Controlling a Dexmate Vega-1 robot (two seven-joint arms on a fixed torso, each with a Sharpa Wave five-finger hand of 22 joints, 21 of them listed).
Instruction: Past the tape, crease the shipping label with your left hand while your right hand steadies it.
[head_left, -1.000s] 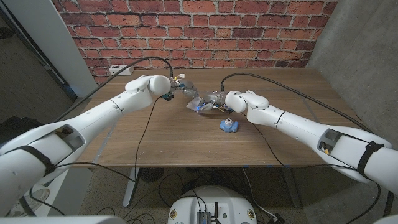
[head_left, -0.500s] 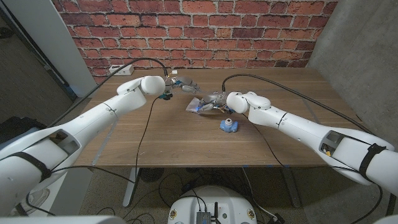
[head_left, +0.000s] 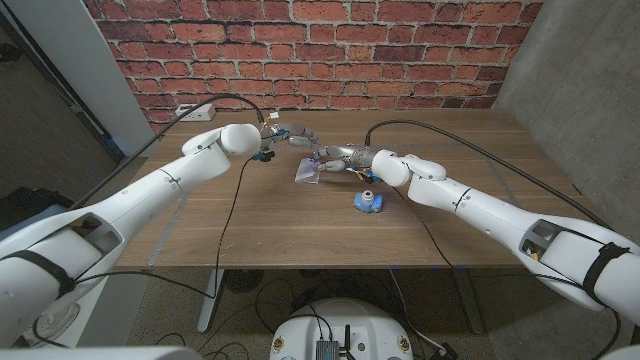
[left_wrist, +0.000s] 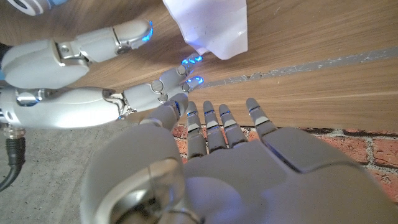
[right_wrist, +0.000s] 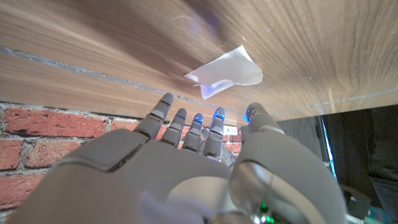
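Note:
The shipping label (head_left: 308, 173), a pale sheet with a bent-up part, lies on the wooden table (head_left: 280, 220) past the small blue tape roll (head_left: 367, 201). My left hand (head_left: 290, 133) hovers beyond the label's far left side with its fingers stretched out and nothing in them. In the left wrist view its fingers (left_wrist: 214, 124) point to the table edge, short of the label (left_wrist: 211, 25). My right hand (head_left: 345, 155) is at the label's far right side, fingers extended and lit blue at the tips. In the right wrist view the label (right_wrist: 224, 73) lies just ahead of its fingertips (right_wrist: 196, 118), apart from them.
A white power strip (head_left: 190, 110) sits at the table's far left by the brick wall (head_left: 320, 40). Black cables (head_left: 235, 200) trail from both arms across the table. A thin grey line (left_wrist: 311, 61) runs along the wood near the far edge.
Both hands have lifted off the label, the right one farther. The label now lies free, shifted a little to the left.

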